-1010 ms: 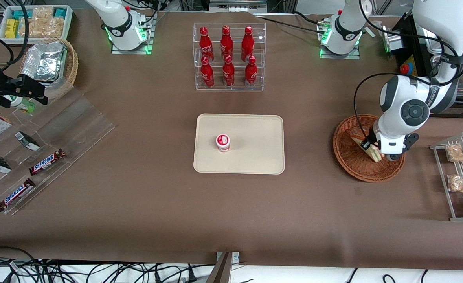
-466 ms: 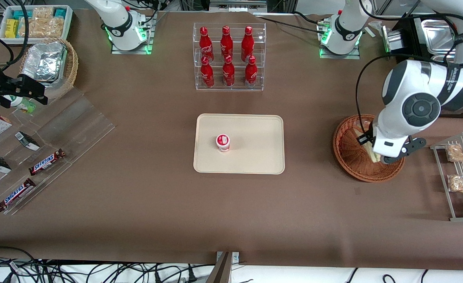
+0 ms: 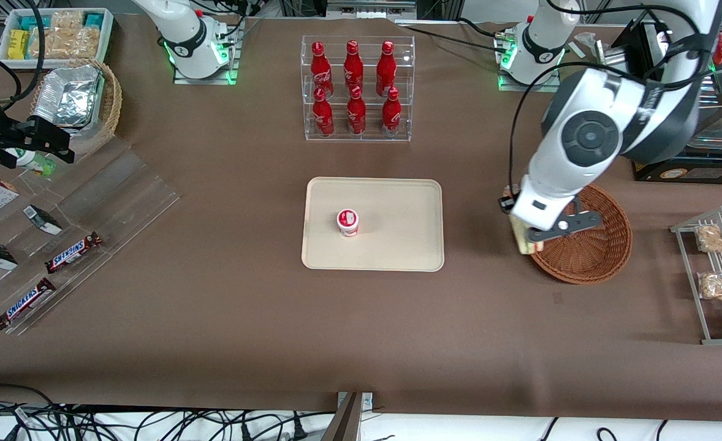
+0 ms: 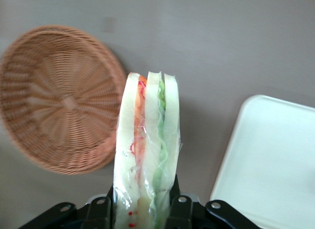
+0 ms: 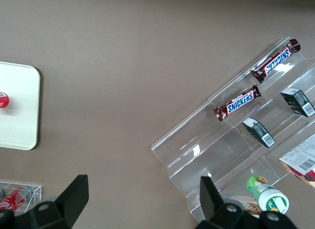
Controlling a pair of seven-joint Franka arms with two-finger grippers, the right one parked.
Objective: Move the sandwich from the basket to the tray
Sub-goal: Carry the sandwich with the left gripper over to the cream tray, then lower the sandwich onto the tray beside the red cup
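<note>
Item 1. Tool, working arm: centre-right of the front view, raised over the brown counter, above the basket's rim on the side toward the tray. The wrist view shows its black fingers closed against both flat faces of the sandwich, gripping it at its lower end.

Item 2. Sandwich: held clear of the basket, standing upright on edge in the tool. The wrist view shows three white bread slices in clear wrap, red-orange filling in one gap, green in the other, red specks on the wrap near the fingers.

Item 3. Basket: round, reddish-brown wicker, right of centre in the front view, toward the working arm's end of the counter. Nothing lies inside it in the wrist view.

Item 4. Tray: cream, rectangular, rounded corners, at the middle of the front view, near the basket but apart from it, with bare counter between. One corner appears in the wrist view.

Item 5. Small white cup with red lid: upright on the tray, slightly left of its centre in the front view.

Item 6. Clear rack of six red bottles: upper centre of the front view, farther from the camera than the tray.
</note>
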